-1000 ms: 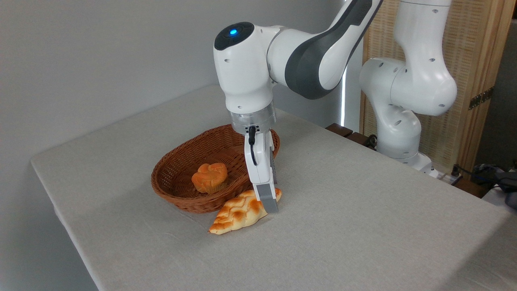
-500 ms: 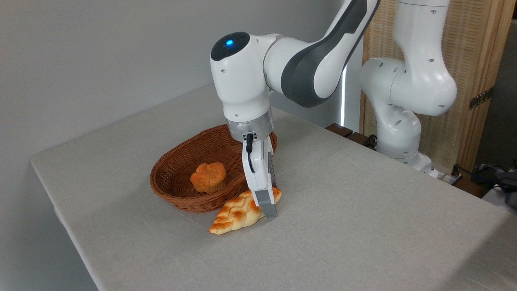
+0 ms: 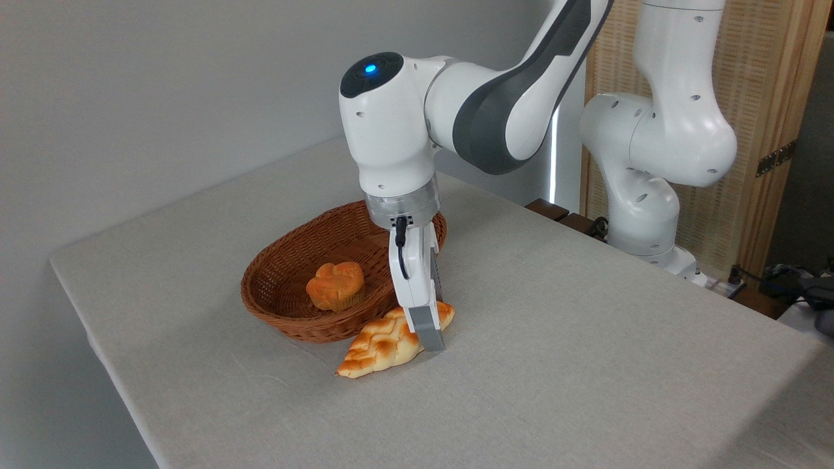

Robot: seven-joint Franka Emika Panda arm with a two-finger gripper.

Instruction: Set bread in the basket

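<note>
Tool [image 3: 430,335]: lowered over right end of the bread [image 3: 381,342], grip unclear, only one finger showing; bread on surface [image 3: 554,365] against near rim of basket [image 3: 273,316], which holds a bun [image 3: 335,285]; advice: pinch firmly nearer mid-loaf, lift clear of rim, carry far-left.

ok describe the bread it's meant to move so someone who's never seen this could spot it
Find the oval wicker basket on the grey tablecloth. Against the basket's near rim, on the cloth, lies the bread, with the gripper down at its right end. It is a long, pale golden braided loaf with pointed ends, unlike the small round orange bun inside the basket.
</note>
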